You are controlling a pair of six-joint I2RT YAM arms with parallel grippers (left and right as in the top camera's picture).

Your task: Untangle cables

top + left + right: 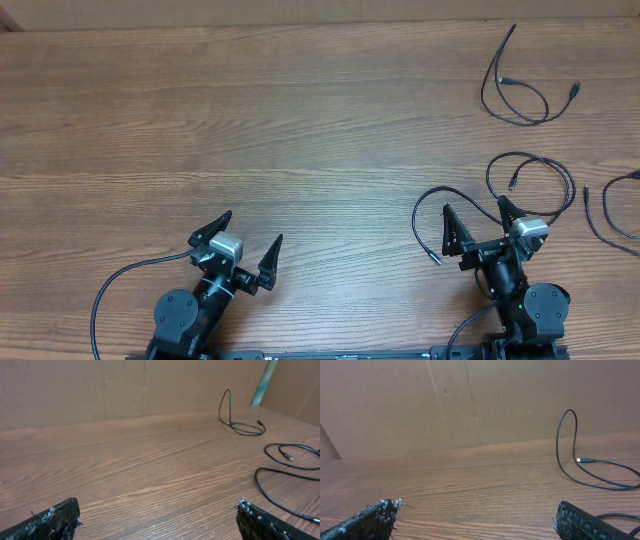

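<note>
Hovering wide open and empty, left jaws and right jaws hang well above the tabletop (300,120) in the overhead view. The cables (530,180) all lie on the right jaws' side, with a near loop (428,225) curling just beside them and others ahead and further out.

Left wrist now: nothing between the jaws, cables (242,427) well ahead and off to their right.

Right wrist: jaws gaping, holding nothing, an arched cable (567,435) standing ahead-right.

The danger, I'd say: if the right jaws push forward, they could snag the near loop and drag it across its neighbour.
</note>
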